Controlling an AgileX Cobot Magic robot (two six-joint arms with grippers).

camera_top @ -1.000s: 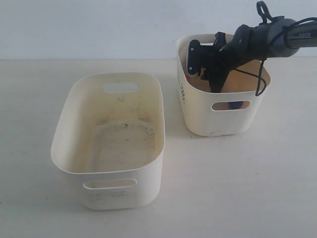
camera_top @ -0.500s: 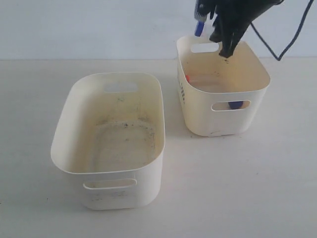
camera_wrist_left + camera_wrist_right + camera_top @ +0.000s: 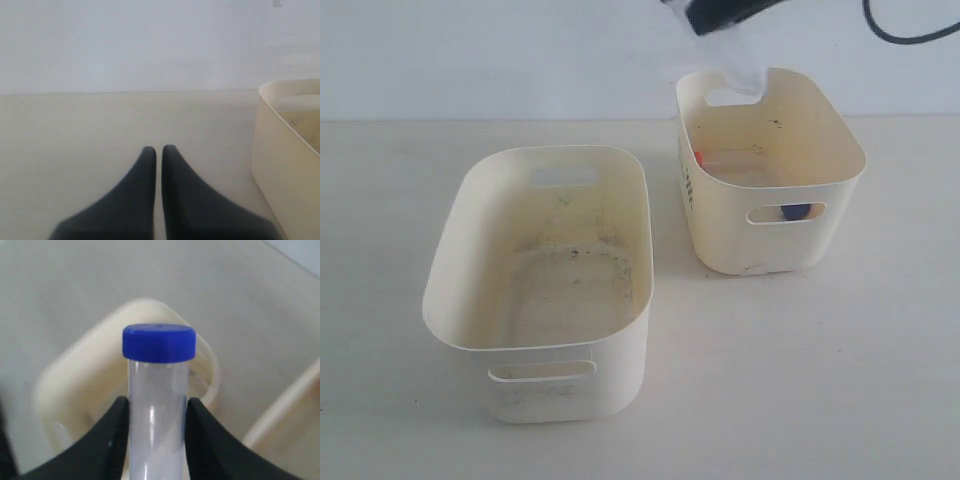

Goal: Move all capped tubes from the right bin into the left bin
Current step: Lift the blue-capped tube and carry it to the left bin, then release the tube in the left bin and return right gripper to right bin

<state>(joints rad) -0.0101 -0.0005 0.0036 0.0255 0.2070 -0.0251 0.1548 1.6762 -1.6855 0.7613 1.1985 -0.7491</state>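
Observation:
In the right wrist view my right gripper (image 3: 157,406) is shut on a clear tube with a blue cap (image 3: 159,342), held upright between the fingers. From outside, only a dark part of that gripper (image 3: 718,14) shows at the top edge, with the blurred tube (image 3: 740,62) hanging high above the right bin's (image 3: 830,130) back rim. Inside this bin lie an orange-red capped tube (image 3: 700,158) and a blue cap (image 3: 796,211), seen through the handle slot. The left bin (image 3: 450,250) holds no tube. My left gripper (image 3: 159,150) is shut on nothing, well above the table.
A cream bin's wall (image 3: 280,150) stands close beside the left gripper. Below the held tube sits a cream bin (image 3: 100,360), with a second rim (image 3: 292,400) beside it; which is which I cannot tell. A black cable (image 3: 910,35) hangs at the top right.
My right gripper has risen out of the right bin with the blue-capped tube and moved up and left, almost out of the exterior view. The bins have not moved.

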